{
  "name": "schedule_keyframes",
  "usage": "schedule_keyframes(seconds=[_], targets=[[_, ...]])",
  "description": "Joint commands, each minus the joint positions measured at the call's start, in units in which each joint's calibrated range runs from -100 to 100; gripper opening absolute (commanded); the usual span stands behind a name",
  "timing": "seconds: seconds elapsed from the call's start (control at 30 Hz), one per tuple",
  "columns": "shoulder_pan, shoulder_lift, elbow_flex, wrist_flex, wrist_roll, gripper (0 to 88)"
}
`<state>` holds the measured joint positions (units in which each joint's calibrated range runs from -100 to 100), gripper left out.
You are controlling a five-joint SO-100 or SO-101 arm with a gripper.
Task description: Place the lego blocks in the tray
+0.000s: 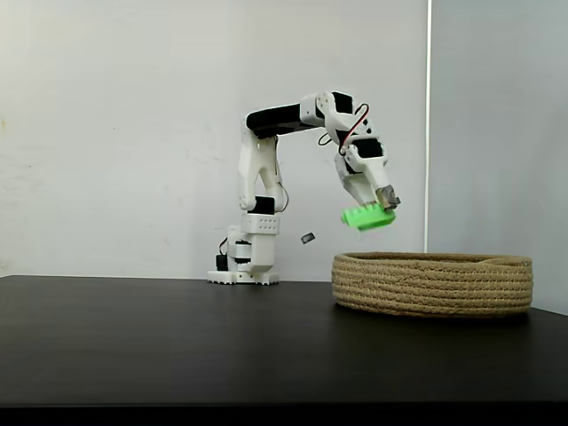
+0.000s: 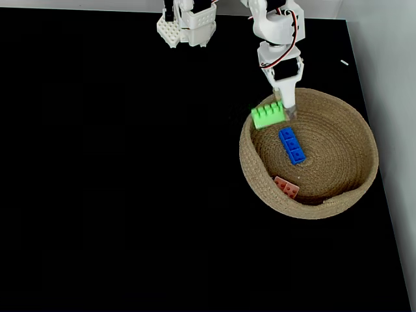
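My gripper is opening on a bright green lego block and letting it go in the air above the near-left rim of the tray, a wide round basket of coiled tan rope. Seen from above, the green block hangs over the basket's upper-left edge. A blue lego block lies on the basket floor near the middle. A pale pink lego block rests against the inner wall at the lower left.
The arm's white base stands at the back of the black table. The table's right edge runs close beside the basket. A white wall is behind.
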<state>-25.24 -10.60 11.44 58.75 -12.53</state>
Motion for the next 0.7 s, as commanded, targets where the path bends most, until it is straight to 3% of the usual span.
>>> schedule_keyframes(seconds=[0.0, 0.1, 0.2, 0.27, 0.4, 0.67], targets=[[0.0, -3.0, -0.1, -3.1, -0.1, 36.1], [0.6, -3.0, 0.7, -2.1, 0.2, 43.2], [1.8, -3.5, 0.9, 1.3, 0.9, 41.4], [3.6, -4.8, 1.5, 5.0, 1.8, 32.8], [11.7, -12.4, 10.6, 6.2, 4.6, 5.4], [24.7, -38.2, 43.7, -4.0, 14.5, 0.3]])
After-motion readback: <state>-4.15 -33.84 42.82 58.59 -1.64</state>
